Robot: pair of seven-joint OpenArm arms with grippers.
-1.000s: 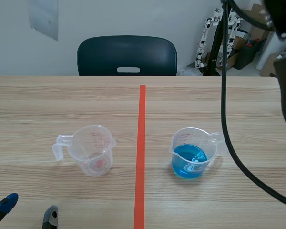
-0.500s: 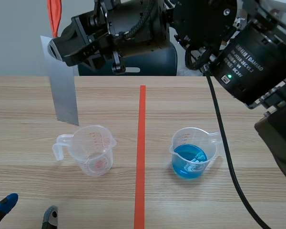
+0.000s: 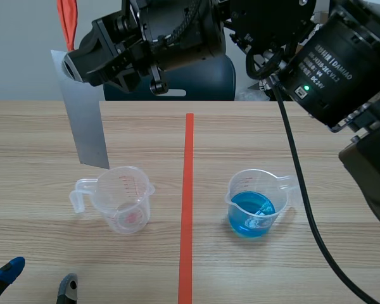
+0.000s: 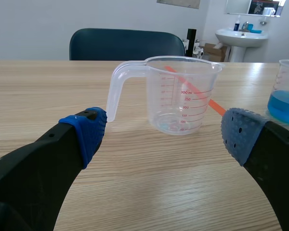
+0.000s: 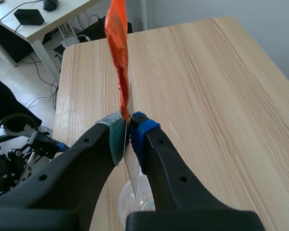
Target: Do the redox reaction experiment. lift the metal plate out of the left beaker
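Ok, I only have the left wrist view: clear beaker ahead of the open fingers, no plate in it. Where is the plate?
Observer: The metal plate hangs upright over the clear beaker, its lower edge near the rim's far side.
Operator: What holds it?
Observer: The right gripper, shut on the plate's upper end; that arm reaches across from the right.
Operator: Anything attached to it?
Observer: An orange-red strip rises from the plate's top, past the fingers.

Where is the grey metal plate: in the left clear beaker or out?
Out: the grey metal plate hangs above the clear left beaker, clamped in the right gripper.
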